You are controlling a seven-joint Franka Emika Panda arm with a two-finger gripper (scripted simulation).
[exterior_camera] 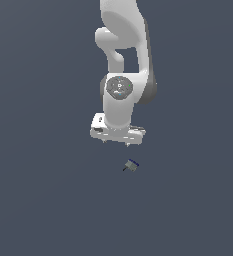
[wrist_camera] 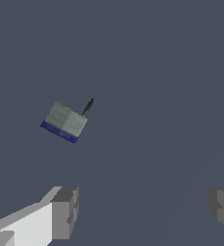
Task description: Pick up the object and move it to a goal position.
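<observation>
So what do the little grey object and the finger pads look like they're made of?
It's a simulator render, so only a guess. The object looks like matte grey plastic or metal: flat and glossless, with a blue edge strip and a thin dark stub. The finger pads look like dull grey rubber or plastic, blocky and ridged. The jaws are open.

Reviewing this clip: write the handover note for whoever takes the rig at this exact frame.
Gripper: jaws open and empty, held above the surface.
Object: tiny grey block with a blue edge and a thin dark stub, lying on the surface apart from the jaws. In the exterior view it sits a little below the gripper and toward that view's right. The wrist view shows it ahead of the fingertips, not between them.
Done: nothing grasped.
Left: line up over the object, descend, close, lift, carry to the goal. No goal marker is visible.
</observation>
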